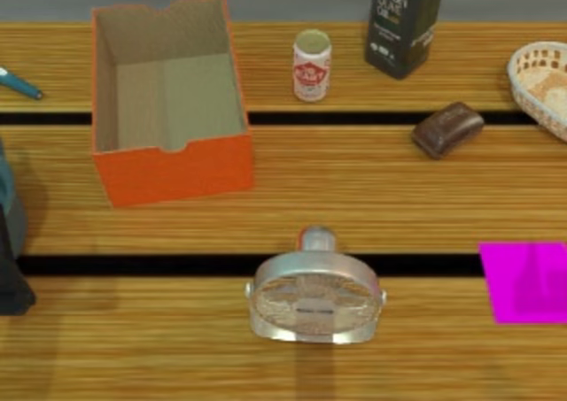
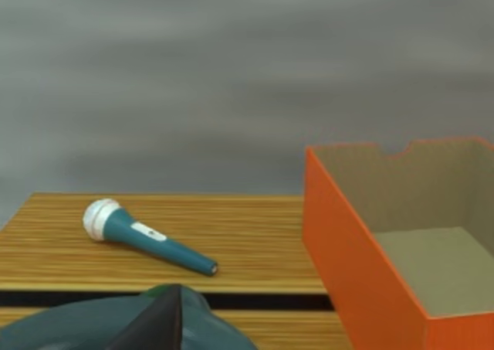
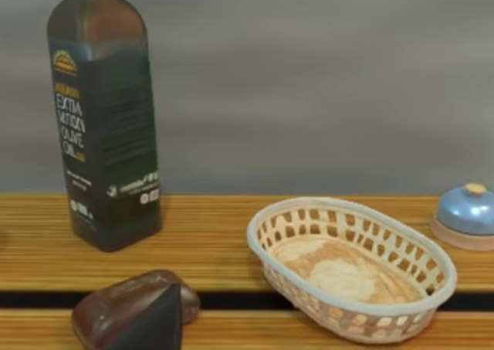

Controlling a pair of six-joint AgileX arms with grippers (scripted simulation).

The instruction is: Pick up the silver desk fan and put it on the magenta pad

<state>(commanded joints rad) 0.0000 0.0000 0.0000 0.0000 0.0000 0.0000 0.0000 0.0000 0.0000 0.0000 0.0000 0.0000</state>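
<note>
The silver desk fan (image 1: 316,296) stands near the table's front edge at the middle, its wire grille towards the top camera and its round base (image 1: 316,239) just behind. The magenta pad (image 1: 527,281) lies flat at the right edge, partly cut off, with a faint shadow on it. Only the dark tip of my left gripper shows in the top view, at the left edge. Only a dark tip of my left gripper (image 2: 164,323) shows in the left wrist view, over a teal object. A dark tip of my right gripper (image 3: 154,323) shows in front of a brown lump, far from the fan.
An open orange box (image 1: 168,162) stands back left, with a teal microphone (image 1: 18,84) and a dark teal object (image 1: 11,242) at the left edge. A soda can (image 1: 312,65), olive oil bottle (image 1: 403,25), brown lump (image 1: 447,128), wicker basket (image 1: 540,87) and bell (image 3: 465,215) stand behind.
</note>
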